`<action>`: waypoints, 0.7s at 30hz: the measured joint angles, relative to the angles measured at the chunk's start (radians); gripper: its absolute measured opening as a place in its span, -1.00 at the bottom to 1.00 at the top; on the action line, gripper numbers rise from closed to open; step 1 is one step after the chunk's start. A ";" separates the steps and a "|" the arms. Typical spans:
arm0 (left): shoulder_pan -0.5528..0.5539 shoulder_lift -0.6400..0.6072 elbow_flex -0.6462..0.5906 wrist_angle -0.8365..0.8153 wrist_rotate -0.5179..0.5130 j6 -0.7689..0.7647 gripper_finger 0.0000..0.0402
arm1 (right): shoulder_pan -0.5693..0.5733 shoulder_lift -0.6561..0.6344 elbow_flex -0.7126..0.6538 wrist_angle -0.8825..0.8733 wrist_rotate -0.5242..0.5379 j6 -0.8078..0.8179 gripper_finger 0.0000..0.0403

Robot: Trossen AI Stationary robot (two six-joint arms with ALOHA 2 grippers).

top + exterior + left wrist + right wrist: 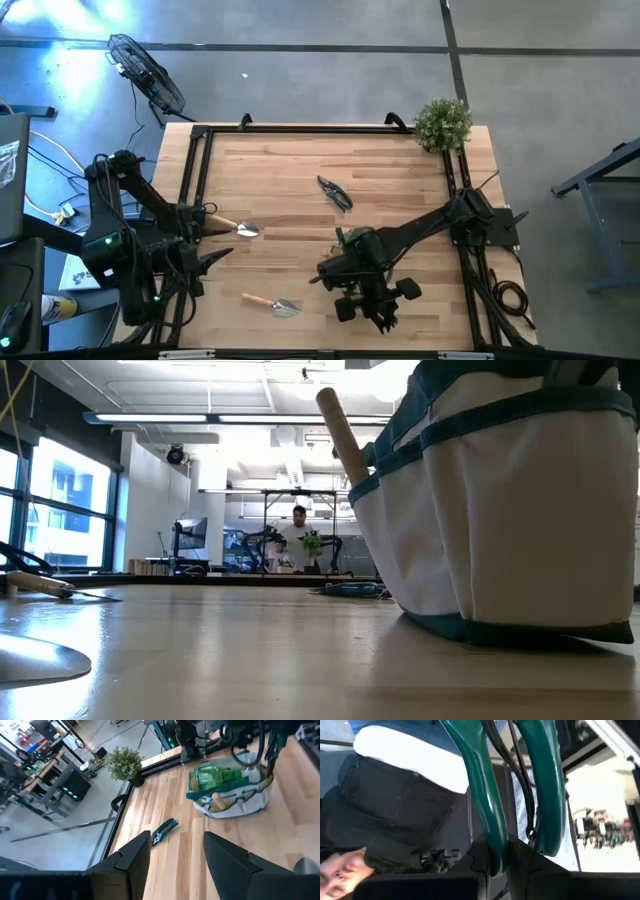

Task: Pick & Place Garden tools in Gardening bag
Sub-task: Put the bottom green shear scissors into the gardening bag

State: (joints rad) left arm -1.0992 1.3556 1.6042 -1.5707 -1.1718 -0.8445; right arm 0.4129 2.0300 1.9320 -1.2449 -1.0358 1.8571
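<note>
Trowels are counted as two on the desk: one [272, 304] near the front edge, one [236, 228] just beside the left gripper [205, 222], whose jaws stand open. One pair of shears [336, 192] lies farther back. The bag [231, 789] sits mid-desk, another pair of green-handled shears [487, 810] clamped in the right gripper's closed jaws. Picking appears in hand; next, the right jaws must release their shears into the bag.

A pale striped wood grain is shown by the surface [300, 180]. The bag [520, 510] is coloured off-white with teal trim, and a green bottle [220, 774] is seen in it. Green handles are borne by the shears [164, 830]; the plant [442, 124] is green; the trowels [236, 226] have tan handles and silver blades.
</note>
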 joint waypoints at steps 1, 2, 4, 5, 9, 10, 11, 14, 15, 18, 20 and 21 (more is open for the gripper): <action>0.000 0.000 -0.012 0.000 -0.003 -0.001 -0.13 | 0.002 0.000 0.000 0.000 -0.014 0.009 -0.89; 0.000 0.000 -0.023 0.000 -0.006 -0.001 -0.13 | 0.006 0.000 0.000 0.000 -0.026 0.018 -0.89; 0.000 0.000 -0.037 -0.001 -0.010 -0.001 -0.13 | 0.019 0.002 0.000 0.000 -0.039 0.028 -0.89; 0.000 0.000 -0.043 0.000 -0.010 -0.001 -0.13 | 0.024 0.004 0.000 0.000 -0.039 0.029 -0.89; 0.000 0.000 -0.051 0.000 0.001 -0.002 -0.13 | 0.039 0.018 0.000 0.000 -0.043 0.027 -0.89; 0.000 0.000 -0.051 0.000 0.009 -0.002 -0.13 | 0.039 0.022 -0.001 0.002 -0.041 0.024 -0.89; 0.000 0.000 -0.051 0.000 0.015 -0.002 -0.13 | 0.039 0.030 -0.001 0.007 -0.039 0.023 -0.89; 0.000 0.000 -0.051 0.000 0.029 -0.006 -0.13 | 0.029 0.041 -0.002 0.019 -0.041 0.015 -0.89; 0.000 0.000 -0.051 0.000 0.036 -0.012 -0.13 | 0.022 0.044 -0.002 0.019 -0.046 0.011 -0.89; 0.000 0.000 -0.051 0.000 0.045 -0.024 -0.13 | 0.005 0.050 -0.002 0.019 -0.050 -0.001 -0.89; 0.000 0.000 -0.051 0.000 0.046 -0.024 -0.13 | -0.008 0.053 -0.002 0.019 -0.051 -0.007 -0.89; 0.000 0.000 -0.051 0.000 0.049 -0.024 -0.13 | -0.013 0.054 -0.002 0.018 -0.055 -0.015 -0.89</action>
State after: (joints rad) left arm -1.0992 1.3556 1.5536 -1.5709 -1.1226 -0.8689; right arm 0.3995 2.0837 1.9305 -1.2274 -1.0909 1.8417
